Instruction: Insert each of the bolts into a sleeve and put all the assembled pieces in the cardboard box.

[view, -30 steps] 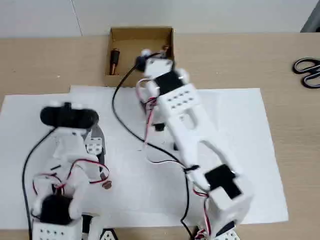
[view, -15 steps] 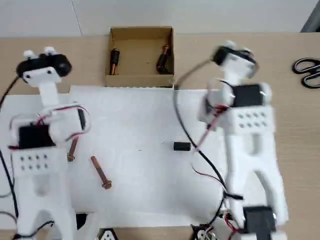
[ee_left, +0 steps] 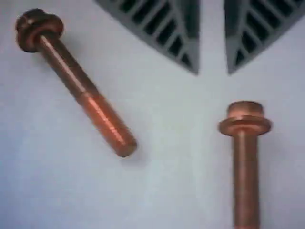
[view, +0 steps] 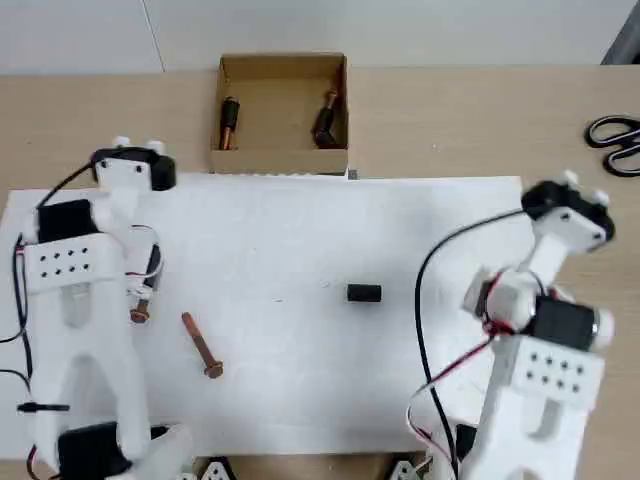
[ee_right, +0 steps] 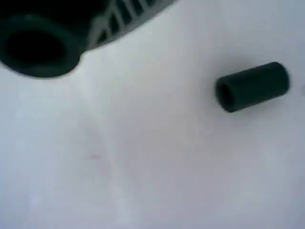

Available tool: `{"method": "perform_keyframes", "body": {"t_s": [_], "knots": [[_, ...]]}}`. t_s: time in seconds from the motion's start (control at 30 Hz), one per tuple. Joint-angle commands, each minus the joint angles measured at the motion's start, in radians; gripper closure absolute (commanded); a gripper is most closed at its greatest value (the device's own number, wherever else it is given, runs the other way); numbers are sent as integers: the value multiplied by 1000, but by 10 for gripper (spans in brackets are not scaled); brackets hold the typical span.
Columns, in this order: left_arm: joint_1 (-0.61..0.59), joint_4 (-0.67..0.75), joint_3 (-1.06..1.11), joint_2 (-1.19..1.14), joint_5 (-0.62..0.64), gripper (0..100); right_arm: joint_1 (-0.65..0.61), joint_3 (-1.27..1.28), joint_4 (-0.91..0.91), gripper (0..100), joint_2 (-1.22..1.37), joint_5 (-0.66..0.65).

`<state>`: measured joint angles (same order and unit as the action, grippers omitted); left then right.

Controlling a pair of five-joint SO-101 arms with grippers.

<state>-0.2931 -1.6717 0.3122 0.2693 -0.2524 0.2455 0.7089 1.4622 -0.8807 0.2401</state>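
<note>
Left wrist view: left jaws released, near two bolts [ee_left: 76,83] [ee_left: 245,162]; right jaws indeterminable, sleeve [ee_right: 251,87] nearby.

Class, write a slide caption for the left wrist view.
Open end effector near two loose copper bolts on white paper.

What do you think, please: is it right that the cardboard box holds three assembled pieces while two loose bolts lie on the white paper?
Not quite. The high view shows two assembled pieces in the cardboard box, a left piece and a right piece, not three. Two loose bolts, one bolt and another bolt, do lie on the white paper.
</note>
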Motion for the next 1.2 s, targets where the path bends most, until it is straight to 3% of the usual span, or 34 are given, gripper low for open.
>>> {"method": "perform_keyframes", "body": {"t_s": [0.0, 0.2, 0.6, 1.17], "knots": [[-15, 23, -10, -32, -31, 917, 50, 64, -25, 996, -105, -18], [-14, 89, 70, -121, -94, 914, 58, 133, -25, 996, -196, -12], [-18, 175, 71, -232, -101, 914, 58, 138, -24, 996, -216, -11], [-20, 170, -36, -236, -97, 913, 58, 138, -25, 996, -213, -9]]}}
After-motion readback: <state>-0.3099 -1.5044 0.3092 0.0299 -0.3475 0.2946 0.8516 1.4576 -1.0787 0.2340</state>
